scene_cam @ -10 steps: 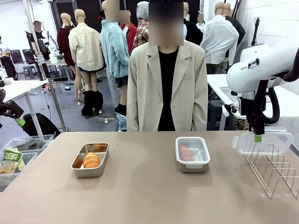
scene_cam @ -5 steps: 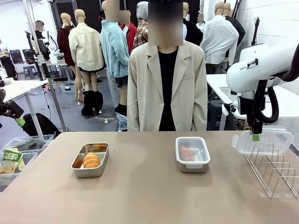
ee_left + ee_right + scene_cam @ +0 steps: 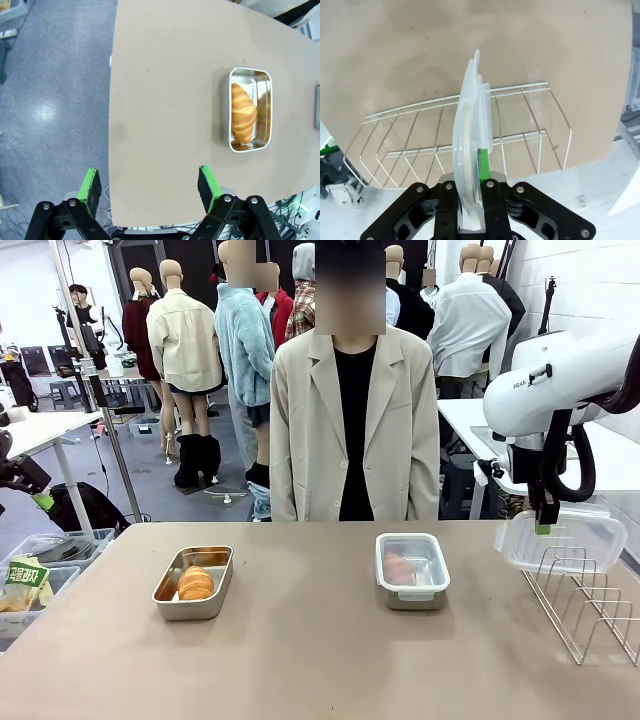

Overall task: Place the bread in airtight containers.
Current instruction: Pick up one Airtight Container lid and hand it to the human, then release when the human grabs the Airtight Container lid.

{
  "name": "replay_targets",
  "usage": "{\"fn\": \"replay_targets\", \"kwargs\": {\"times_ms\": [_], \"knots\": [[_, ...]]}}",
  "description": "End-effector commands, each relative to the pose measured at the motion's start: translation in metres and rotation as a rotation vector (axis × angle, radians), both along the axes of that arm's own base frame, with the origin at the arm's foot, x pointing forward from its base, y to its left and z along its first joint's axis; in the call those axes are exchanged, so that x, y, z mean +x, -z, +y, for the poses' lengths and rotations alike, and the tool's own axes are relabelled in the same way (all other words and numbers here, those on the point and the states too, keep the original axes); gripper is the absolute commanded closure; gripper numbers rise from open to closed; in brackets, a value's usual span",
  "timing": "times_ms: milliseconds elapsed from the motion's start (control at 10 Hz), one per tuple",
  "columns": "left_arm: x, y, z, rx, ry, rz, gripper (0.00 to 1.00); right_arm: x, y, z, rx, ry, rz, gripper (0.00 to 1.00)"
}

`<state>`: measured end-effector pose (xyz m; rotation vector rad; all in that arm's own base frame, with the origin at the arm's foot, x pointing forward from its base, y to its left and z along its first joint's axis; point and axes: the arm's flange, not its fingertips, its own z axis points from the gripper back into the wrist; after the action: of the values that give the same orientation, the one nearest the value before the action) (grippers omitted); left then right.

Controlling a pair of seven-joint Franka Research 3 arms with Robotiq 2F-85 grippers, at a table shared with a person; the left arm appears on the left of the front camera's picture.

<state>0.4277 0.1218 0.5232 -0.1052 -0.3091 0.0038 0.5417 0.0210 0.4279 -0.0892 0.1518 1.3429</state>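
One bread (image 3: 196, 583) lies in open container (image 3: 193, 582) at lower left; left gripper (image 3: 149, 186) jaws wide, empty. Second container (image 3: 412, 570) at centre, lidded. Right gripper (image 3: 544, 527) pinches clear lid (image 3: 560, 541) on edge above wire rack (image 3: 585, 600) at right: lift straight up, keep lid clear of wires.

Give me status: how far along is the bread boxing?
Done: one roll sits in the lidded container. In hand: the right gripper is shut on a clear lid standing in the wire rack. Left: the open pan with its croissant needs that lid.
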Motion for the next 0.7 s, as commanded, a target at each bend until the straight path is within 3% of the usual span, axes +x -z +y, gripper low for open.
{"fn": "replay_targets", "kwargs": {"times_ms": [0, 300, 400, 600], "knots": [[-0.001, -0.001, 0.001, -0.003, -0.004, -0.007, 0.0, -0.013, -0.006, 0.0, -0.016, 0.003, -0.038, 1.0], [-0.001, -0.001, 0.001, -0.003, -0.004, -0.007, 0.0, -0.033, -0.024, 0.004, 0.018, -0.046, -0.113, 1.0], [-0.001, -0.001, 0.001, -0.003, -0.004, -0.007, 0.0, -0.043, -0.038, 0.006, 0.023, -0.062, -0.173, 1.0], [-0.001, -0.001, 0.001, -0.003, -0.004, -0.007, 0.0, -0.083, -0.1, 0.02, 0.073, -0.206, -0.42, 1.0]]}}
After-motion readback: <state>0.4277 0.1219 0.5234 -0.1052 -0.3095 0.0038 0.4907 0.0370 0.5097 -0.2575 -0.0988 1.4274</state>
